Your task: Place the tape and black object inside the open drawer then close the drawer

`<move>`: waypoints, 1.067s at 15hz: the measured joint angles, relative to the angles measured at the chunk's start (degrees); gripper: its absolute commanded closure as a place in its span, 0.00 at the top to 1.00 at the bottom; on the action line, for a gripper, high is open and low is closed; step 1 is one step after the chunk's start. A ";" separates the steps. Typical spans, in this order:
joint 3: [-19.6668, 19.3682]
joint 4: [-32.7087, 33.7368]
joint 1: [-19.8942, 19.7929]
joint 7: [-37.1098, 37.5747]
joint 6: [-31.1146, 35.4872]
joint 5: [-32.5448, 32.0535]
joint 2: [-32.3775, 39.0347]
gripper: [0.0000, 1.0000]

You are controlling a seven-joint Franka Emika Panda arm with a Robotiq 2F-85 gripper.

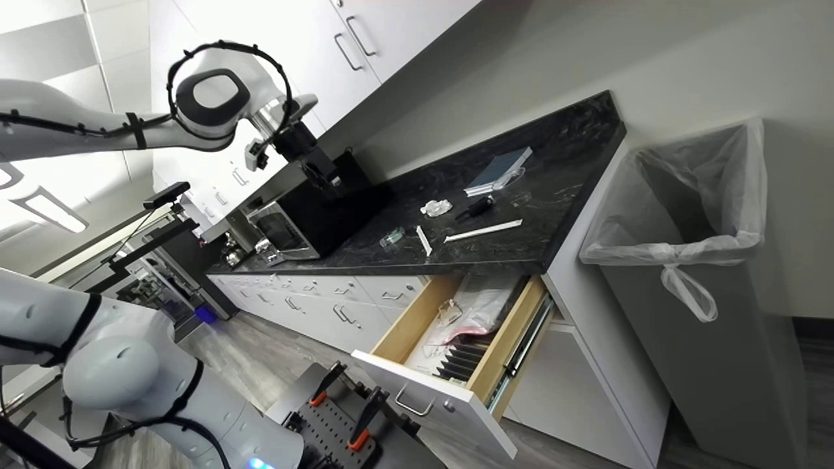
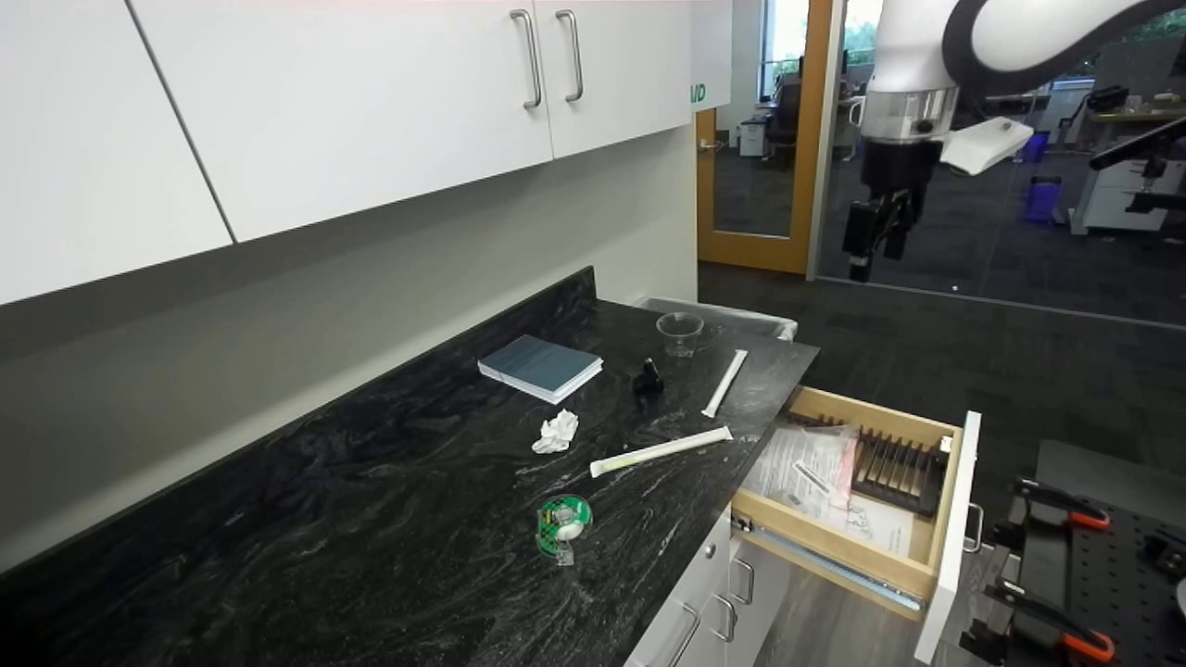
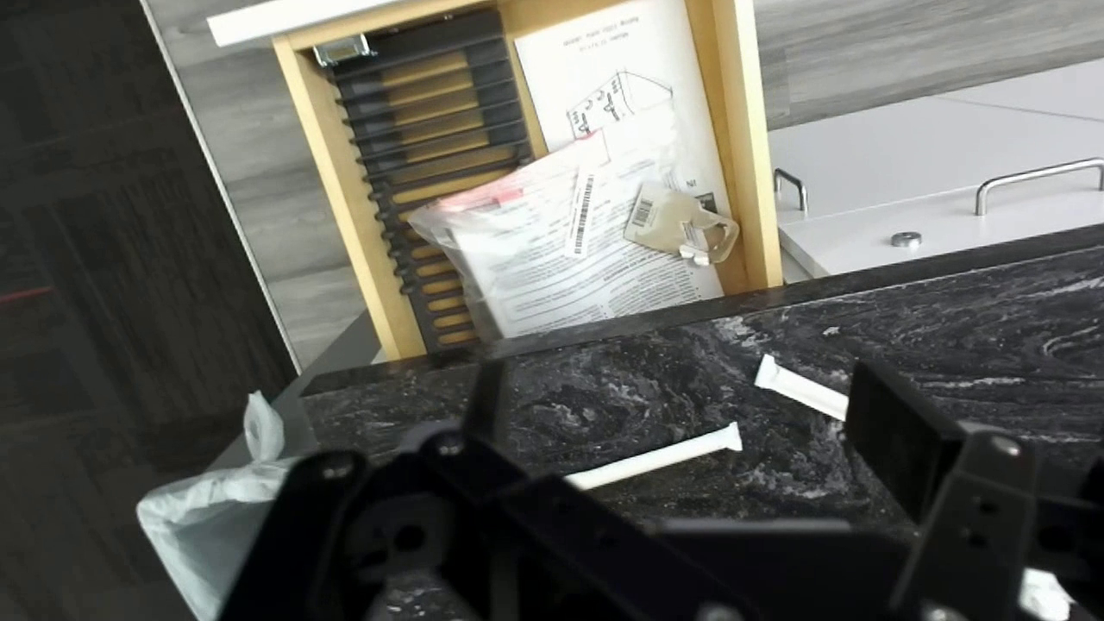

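Gripping nothing with wide-spread end effector (image 3: 681, 397) | on counter (image 2: 389, 463): tape (image 2: 561, 522), apart from black object (image 2: 649, 378) | below: open drawer (image 1: 469, 417)

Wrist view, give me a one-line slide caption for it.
Open, empty gripper, counter in view, and a pulled-out drawer holding papers and a black rack.

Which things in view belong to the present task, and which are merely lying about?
For the task:
green and clear plastic tape dispenser
small black object
open drawer with white front and yellowish wooden sides
black two-fingered hand, open

Lying about:
blue rectangular book or pad
crumpled white wad, perhaps paper
two thin white wrapped sticks
clear plastic cup
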 measured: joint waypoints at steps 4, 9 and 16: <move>3.14 -1.59 2.39 2.04 3.88 -0.55 3.08 1.00; 2.87 -1.55 2.56 2.01 3.88 -0.62 3.26 1.00; 12.21 0.55 7.66 22.76 16.77 2.28 11.69 1.00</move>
